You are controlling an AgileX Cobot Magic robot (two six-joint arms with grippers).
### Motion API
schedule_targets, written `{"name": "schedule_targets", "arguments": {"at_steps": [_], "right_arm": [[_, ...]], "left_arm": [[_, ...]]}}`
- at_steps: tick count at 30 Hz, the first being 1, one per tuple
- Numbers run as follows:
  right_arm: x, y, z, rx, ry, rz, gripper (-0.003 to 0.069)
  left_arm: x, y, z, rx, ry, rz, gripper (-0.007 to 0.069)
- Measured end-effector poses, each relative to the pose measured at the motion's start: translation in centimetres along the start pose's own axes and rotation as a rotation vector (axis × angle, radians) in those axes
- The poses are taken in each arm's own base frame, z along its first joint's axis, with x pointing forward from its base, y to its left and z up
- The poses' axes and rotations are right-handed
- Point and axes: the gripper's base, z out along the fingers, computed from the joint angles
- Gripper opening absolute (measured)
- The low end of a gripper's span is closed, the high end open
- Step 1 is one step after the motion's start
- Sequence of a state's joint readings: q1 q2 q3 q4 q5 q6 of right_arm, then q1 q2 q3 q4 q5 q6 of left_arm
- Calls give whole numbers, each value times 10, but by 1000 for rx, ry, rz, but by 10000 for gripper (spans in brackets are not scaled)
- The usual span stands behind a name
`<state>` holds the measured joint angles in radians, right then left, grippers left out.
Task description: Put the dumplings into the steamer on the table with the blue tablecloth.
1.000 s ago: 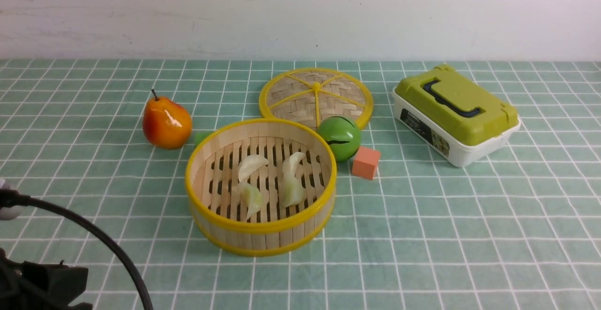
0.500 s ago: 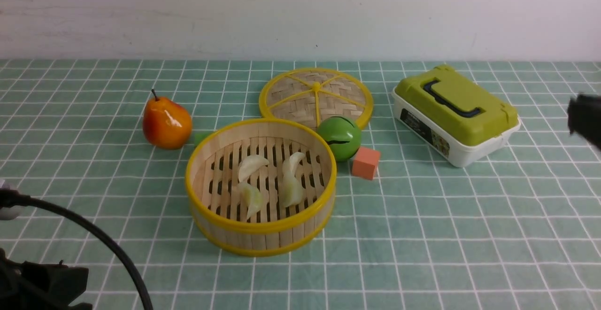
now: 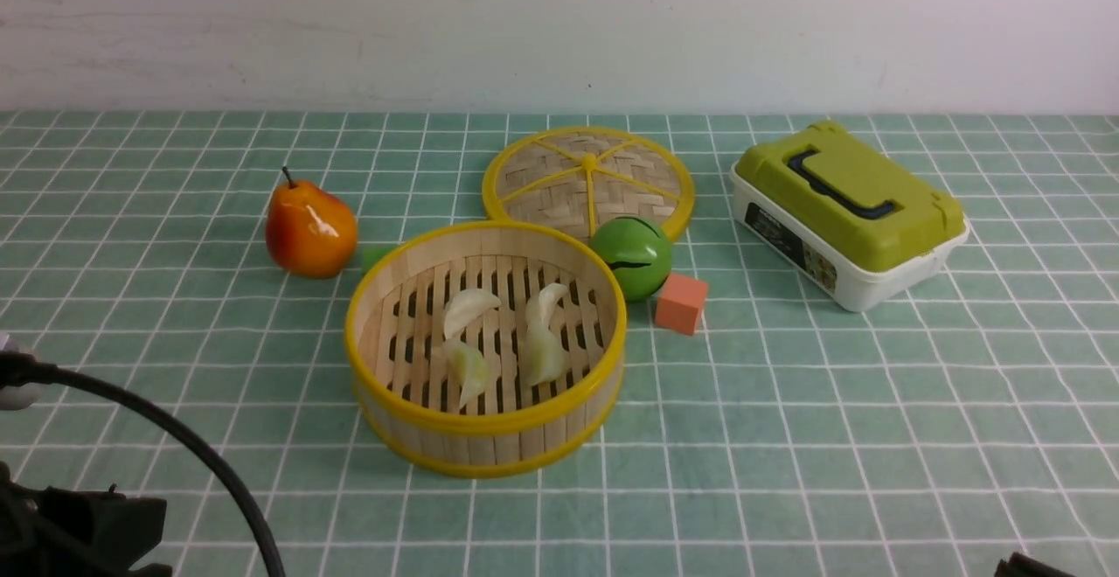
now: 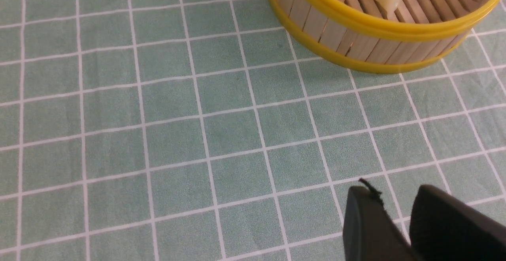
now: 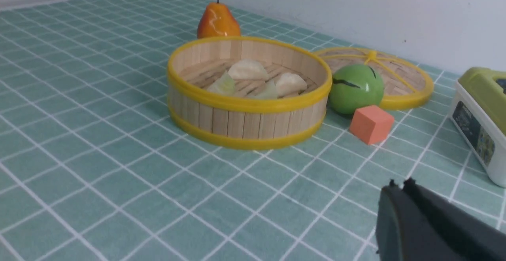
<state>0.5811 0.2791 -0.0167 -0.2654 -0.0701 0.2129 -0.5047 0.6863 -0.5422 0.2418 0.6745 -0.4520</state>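
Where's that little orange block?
In the front view the orange block lies on the cloth right of the steamer, beside the green ball.

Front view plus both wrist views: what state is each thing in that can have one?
Steamer: uncovered, four dumplings inside.
Steamer lid: off, lying flat behind the steamer.
Green-lidded box: closed.
Left gripper: slightly open, empty.
Right gripper: shut, empty.
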Motion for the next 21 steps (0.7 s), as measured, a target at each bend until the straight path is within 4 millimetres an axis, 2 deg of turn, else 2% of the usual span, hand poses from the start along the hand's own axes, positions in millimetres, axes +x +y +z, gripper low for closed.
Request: {"name": "schedule_targets", "arguments": {"at_steps": [7,11,17,21], "right_arm": [[3,-3,-18,49,-73,33,-1],[11,-10,-24,162,-53,94,-1],[24,-24,-28,462,-6,269,-1],[32,-28,-31,577,61,351,-1]], "left_arm": [[0,0,0,0,1,0,182],[0,0,0,-1,1,0,183],[0,0,0,-1,2,0,185],[0,0,0,-2,2,1,188]]}}
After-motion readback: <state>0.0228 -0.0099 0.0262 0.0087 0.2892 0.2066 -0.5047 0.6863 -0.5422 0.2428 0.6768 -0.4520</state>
